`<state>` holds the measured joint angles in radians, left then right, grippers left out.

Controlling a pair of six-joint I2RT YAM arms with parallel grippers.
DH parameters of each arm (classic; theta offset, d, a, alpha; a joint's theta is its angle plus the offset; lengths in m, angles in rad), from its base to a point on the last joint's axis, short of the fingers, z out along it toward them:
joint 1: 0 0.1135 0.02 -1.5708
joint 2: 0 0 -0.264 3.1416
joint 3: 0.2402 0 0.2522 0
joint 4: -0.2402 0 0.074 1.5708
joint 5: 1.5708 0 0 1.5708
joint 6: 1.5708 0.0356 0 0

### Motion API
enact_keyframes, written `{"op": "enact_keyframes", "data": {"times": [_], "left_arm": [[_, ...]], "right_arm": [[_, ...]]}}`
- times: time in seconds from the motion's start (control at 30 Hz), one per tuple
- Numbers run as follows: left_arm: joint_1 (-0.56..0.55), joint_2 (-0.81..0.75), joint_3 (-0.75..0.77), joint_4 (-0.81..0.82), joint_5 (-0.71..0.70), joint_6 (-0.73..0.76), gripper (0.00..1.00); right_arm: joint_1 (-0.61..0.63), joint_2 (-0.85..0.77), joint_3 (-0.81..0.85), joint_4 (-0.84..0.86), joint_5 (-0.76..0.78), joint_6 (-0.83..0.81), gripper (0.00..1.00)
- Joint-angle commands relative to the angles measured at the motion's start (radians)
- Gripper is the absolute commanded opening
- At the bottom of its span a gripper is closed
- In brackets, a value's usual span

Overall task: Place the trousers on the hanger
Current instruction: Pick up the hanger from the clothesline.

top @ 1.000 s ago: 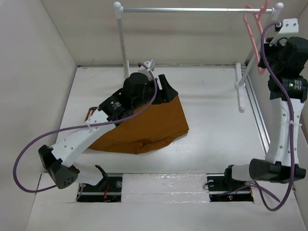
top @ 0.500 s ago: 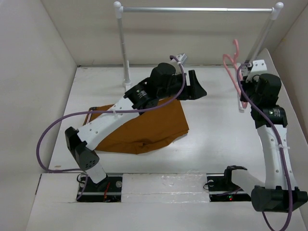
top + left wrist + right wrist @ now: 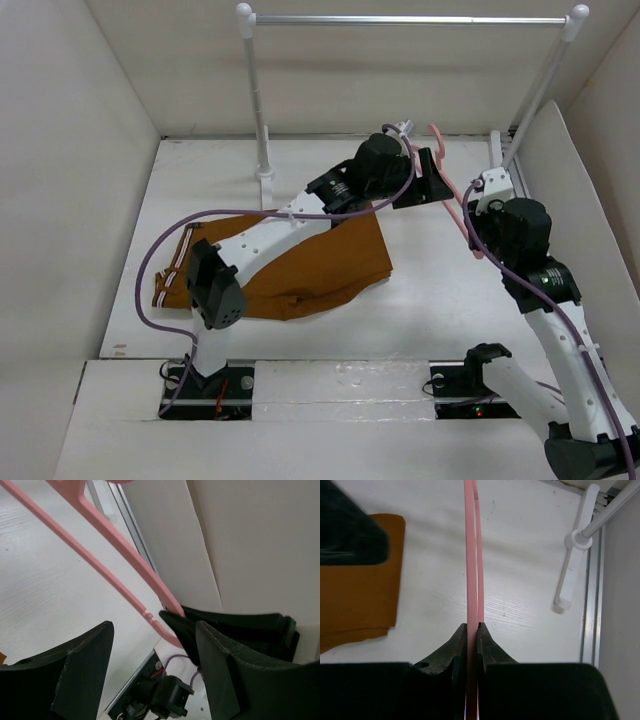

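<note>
At the bottom of the top view the two arm bases sit on the table's [image 3: 440, 300] near edge. Just beyond them, left of centre, the trousers [image 3: 330, 262] lie flat and folded on the table, with the striped waistband trim at their left end. The left arm reaches diagonally over them toward the upper middle of the frame.

Further in, right of centre, the right gripper [image 3: 472, 626] is closed tight on the hanger [image 3: 472, 550]. Its two fingers pinch the thin pink bar, which runs straight up that wrist view, clear of the table. The hanger is well apart from the trousers and is not on the rail [image 3: 410, 19].

The left gripper [image 3: 432, 180] is just beside the hanger's upper part. In its wrist view the jaws stand wide apart with nothing held, and the pink bar crosses diagonally ahead of the gap between them.

Farthest back, the silver rail spans the top of the frame on white posts.
</note>
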<state>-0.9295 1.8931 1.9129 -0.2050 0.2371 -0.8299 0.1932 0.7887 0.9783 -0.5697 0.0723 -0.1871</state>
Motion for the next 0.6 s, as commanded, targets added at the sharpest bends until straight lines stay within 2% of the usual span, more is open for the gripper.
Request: {"op": "enact_keyframes", "data": {"times": [0.0,0.3,0.47,0.57], "left_arm": [[-0.005,0.047,0.095,0.046,0.004,-0.060,0.63],[0.015,0.176,0.159,0.056,-0.012,-0.120,0.61],[0.015,0.192,0.163,0.072,-0.016,-0.132,0.55],[0.015,0.207,0.179,0.056,-0.001,-0.129,0.48]], "right_arm": [[0.029,-0.032,0.002,0.060,0.034,0.029,0.00],[0.083,-0.042,-0.006,0.059,0.037,0.037,0.00],[0.118,-0.034,-0.018,0.036,0.050,0.026,0.00],[0.147,-0.043,-0.033,0.034,0.087,0.026,0.00]]}}
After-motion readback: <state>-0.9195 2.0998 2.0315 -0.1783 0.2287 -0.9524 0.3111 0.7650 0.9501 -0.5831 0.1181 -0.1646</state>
